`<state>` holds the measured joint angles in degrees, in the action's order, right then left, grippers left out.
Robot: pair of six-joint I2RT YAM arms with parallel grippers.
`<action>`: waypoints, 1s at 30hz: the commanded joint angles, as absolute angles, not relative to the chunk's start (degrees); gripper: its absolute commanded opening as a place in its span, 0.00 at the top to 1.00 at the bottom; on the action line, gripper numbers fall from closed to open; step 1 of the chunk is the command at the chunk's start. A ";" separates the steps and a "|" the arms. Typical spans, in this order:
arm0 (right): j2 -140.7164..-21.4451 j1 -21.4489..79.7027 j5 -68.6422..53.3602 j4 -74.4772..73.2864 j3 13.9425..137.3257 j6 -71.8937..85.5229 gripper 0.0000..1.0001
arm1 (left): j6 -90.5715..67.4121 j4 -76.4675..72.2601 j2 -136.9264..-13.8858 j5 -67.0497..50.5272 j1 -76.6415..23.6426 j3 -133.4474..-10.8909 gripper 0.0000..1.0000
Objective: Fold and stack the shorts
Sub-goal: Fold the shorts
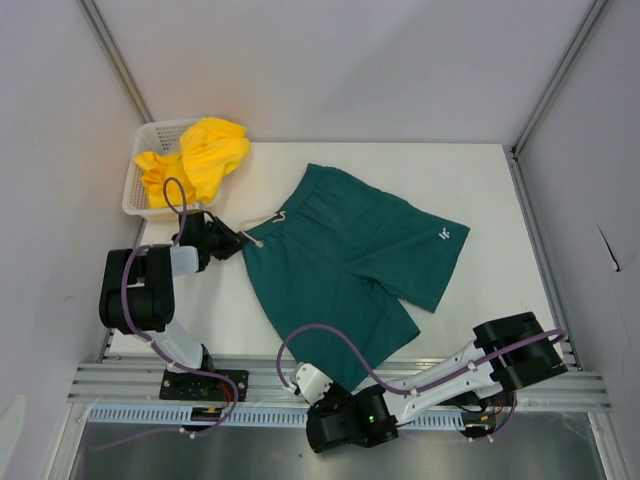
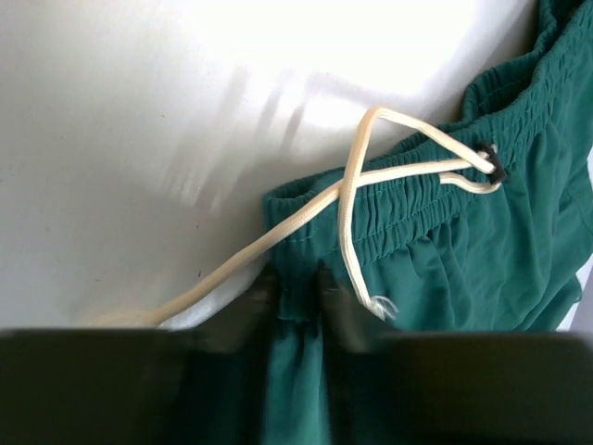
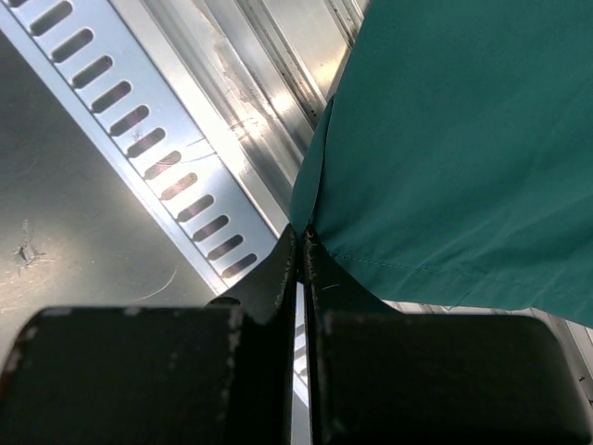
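You have the green shorts [image 1: 350,265] spread flat across the middle of the table [image 1: 490,185], waistband toward the far left, legs fanning toward the near edge and the right. Their long axis runs diagonally from the left gripper [image 1: 228,240] down to the right gripper [image 1: 312,378], so you hold the garment at both ends of that line. The left gripper [image 2: 296,301] is pinched on the waistband corner, beside the white drawstring [image 2: 361,199], which trails loose across the table. The right gripper [image 3: 302,255] is clamped on the hem corner of the near leg, which overhangs the aluminium rail [image 3: 232,102] at the table's edge. Any fold, I judge, turns on that diagonal: the far leg lies well to the right of both claws, nearer the right arm.

The yellow shorts [image 1: 205,155] sit heaped in and over the white basket [image 1: 150,140] at the far left corner, close to the left arm, untouched.

For markings, you get only a small white logo [image 1: 444,235] near the hem of the far leg; no readable writing anywhere
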<state>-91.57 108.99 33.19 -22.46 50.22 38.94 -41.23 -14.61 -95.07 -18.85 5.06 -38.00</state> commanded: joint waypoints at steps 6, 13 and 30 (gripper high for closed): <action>-88.60 110.39 34.10 -21.09 50.45 38.41 1.00 | -39.64 -13.45 -96.15 -19.52 5.54 -41.75 1.00; -87.71 113.64 33.48 -25.12 54.65 36.74 1.00 | -36.21 0.86 -89.92 -11.98 5.54 -44.12 1.00; -65.06 107.14 43.86 -47.02 59.41 44.04 1.00 | -44.12 33.90 -81.39 -2.38 5.45 -59.65 1.00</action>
<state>-70.39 107.66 40.01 -42.65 57.49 42.59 -42.17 24.14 -83.24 -7.66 5.06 -52.47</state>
